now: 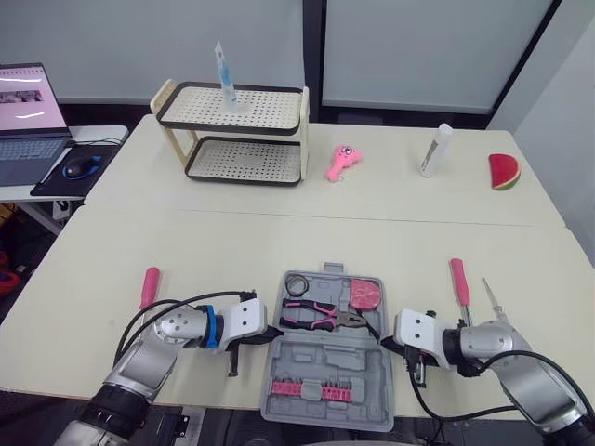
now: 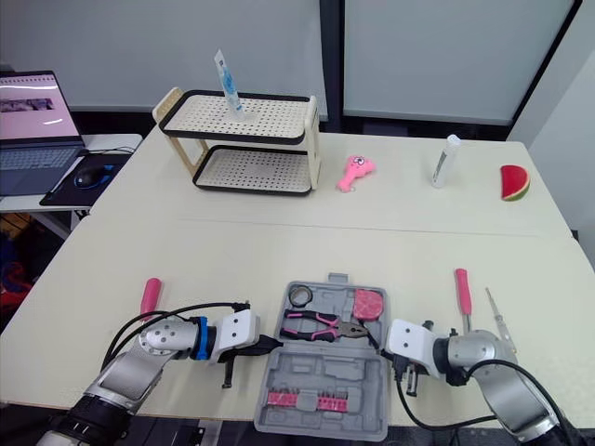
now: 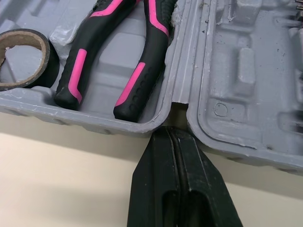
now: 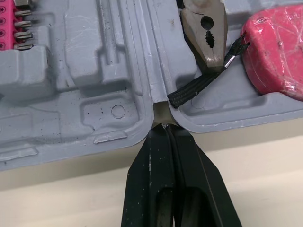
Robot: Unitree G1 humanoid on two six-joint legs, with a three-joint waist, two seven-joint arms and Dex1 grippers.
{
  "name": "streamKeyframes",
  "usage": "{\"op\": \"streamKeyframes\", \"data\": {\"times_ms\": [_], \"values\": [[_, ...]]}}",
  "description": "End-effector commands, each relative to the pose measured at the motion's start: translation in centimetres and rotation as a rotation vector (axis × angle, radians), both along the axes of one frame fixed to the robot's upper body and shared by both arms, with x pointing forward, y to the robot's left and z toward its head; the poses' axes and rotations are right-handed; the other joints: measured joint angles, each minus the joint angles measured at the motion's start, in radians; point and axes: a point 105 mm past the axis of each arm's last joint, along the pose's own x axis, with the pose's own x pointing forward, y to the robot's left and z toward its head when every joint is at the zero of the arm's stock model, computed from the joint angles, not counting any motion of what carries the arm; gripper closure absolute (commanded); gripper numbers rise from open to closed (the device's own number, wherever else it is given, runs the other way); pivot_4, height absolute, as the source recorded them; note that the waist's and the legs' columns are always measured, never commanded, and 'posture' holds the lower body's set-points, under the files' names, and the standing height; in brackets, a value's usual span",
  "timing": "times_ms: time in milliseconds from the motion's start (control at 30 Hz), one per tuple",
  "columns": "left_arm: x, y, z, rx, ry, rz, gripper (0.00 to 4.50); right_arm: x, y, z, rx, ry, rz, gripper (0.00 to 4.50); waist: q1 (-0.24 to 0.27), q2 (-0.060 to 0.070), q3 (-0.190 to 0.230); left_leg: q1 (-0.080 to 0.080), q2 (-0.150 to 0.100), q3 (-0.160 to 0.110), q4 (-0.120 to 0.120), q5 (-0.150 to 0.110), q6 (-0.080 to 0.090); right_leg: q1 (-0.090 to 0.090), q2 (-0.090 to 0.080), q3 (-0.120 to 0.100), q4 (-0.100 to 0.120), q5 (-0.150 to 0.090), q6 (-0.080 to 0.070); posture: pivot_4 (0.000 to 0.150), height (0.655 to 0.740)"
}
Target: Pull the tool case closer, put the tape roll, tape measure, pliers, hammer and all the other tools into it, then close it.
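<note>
My left gripper [image 3: 171,130] and right gripper [image 4: 164,126] are both pinched closed on nothing, tips at the open tool case's [image 1: 316,367] 2 hinge notches (pliers [image 1: 316,316] lie inside).

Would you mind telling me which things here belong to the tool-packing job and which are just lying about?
Job: tool case, with tape roll, pliers and tape measure inside it; left pink-handled tool; right pink-handled tool; slim tool.

Lying about: two-tier rack, tube on it, pink toy, white bottle, watermelon slice, laptop, mouse.
</note>
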Motion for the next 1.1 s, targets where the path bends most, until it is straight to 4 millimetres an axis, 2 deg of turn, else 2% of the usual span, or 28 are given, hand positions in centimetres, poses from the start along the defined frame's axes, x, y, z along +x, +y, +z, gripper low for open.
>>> {"op": "streamKeyframes", "data": {"times_ms": [33,333,1100], "values": [[0.6,-1.6,0.4,-0.027,-0.034,-0.022,4.49,0.7,1.7,1.5,0.062,-0.053,0.039,4.5,0.001,0.0,0.0,0.0,0.0,0.0,0.0,0.0,0.0,0.0,0.0,0.0,0.0,0.0,0.0,0.15,0.735],[2.3,-2.2,0.4,-0.026,-0.06,-0.015,4.49,1.5,1.8,1.6,0.055,-0.064,0.034,4.5,0.002,0.001,0.0,0.0,-0.001,0.0,0.0,0.0,0.0,0.0,0.0,0.0,0.0,0.0,0.0,0.15,0.735],[2.9,-1.9,-0.7,-0.007,-0.071,-0.011,4.49,2.7,1.7,1.7,0.043,-0.092,0.007,4.5,0.002,0.002,0.0,0.0,-0.001,-0.001,0.0,0.001,0.0,0.001,0.0,0.0,0.0,0.001,0.001,0.15,0.735]]}}
